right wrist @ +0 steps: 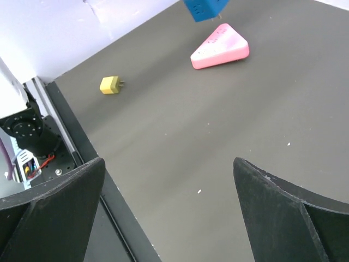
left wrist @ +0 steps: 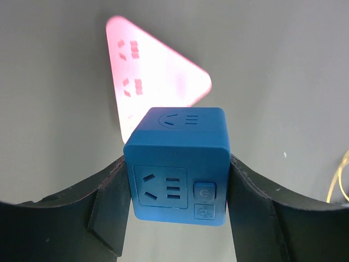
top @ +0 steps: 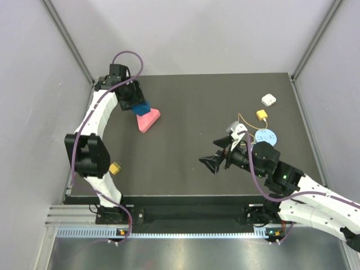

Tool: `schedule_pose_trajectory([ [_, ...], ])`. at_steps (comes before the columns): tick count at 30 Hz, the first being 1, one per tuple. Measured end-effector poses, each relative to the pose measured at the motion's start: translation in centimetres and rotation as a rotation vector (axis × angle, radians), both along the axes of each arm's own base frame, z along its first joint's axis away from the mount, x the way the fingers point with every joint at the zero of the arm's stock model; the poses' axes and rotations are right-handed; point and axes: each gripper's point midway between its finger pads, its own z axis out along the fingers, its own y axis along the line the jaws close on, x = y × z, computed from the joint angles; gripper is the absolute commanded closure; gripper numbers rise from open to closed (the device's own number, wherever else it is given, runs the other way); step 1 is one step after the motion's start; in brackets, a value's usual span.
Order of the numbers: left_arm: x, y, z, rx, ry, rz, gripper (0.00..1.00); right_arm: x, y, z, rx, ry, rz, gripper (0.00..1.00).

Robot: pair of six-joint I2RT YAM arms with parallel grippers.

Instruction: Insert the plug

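On the counter (top: 185, 163), the triangular block (top: 149, 120) lies far left, just beside the cube (top: 142, 107) held in the left claw (left wrist: 177, 183). The plug (top: 261, 115) sits far right, between the square block (top: 269, 100) behind it and the round disc (top: 266, 136) before it. A pronged adapter (top: 115, 168) lies near left.

Pink triangular socket (top: 148, 120), white block (top: 268, 100) — light-blue disc (top: 266, 136)

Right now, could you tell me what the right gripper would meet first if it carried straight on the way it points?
Most likely the bare dark mat: the open right gripper aims left and slightly down. Farther along, the small yellow pronged block lies roughly in line, but depth is unclear.
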Motion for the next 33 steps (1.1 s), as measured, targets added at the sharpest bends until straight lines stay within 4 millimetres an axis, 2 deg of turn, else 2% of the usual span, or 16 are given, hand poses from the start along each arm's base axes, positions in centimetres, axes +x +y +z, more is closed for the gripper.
schedule_pose_trajectory([
  [6, 3.6, 1.2, -2.2, 0.049, 0.034, 0.025, 1.0, 0.8, -0.2, -0.5, -0.029, -0.012, -0.036, 0.0],
  [10, 4.8, 2.0, -3.4, 0.062, 0.053, 0.034, 1.0, 1.2, -0.4, -0.8, -0.054, -0.027, -0.049, 0.0],
  [20, 5.1, 3.9, -6.3, 0.067, 0.122, 0.013, 1.0, 1.5, -0.2, -1.4, -0.075, -0.031, -0.051, 0.0],
  [24, 5.1, 4.7, -7.2, 0.076, 0.144, 0.004, 1.0, 1.6, -0.3, -2.7, -0.087, -0.024, -0.058, 0.0],
  [33, 5.5, 5.2, -7.0, 0.091, 0.125, -0.021, 1.0, 1.7, -0.5, -2.2, -0.068, -0.035, -0.066, 0.0],
])
